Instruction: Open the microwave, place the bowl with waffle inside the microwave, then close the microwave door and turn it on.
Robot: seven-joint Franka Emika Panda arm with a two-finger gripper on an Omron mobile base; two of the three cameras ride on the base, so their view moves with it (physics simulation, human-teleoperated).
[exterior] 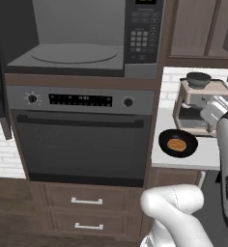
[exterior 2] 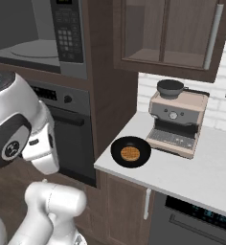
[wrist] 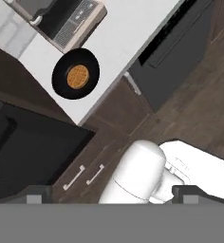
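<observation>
With the microwave [exterior: 72,38] open and the gripper [wrist: 111,192] spread wide and empty, descend over the bowl with waffle [wrist: 76,74], gripping its rim.

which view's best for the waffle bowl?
Right base view: the bowl sits near centre on the counter, waffle clear, unobstructed. Left base view has it smaller, beside the arm. Hand view shows it from above, tilted.
</observation>
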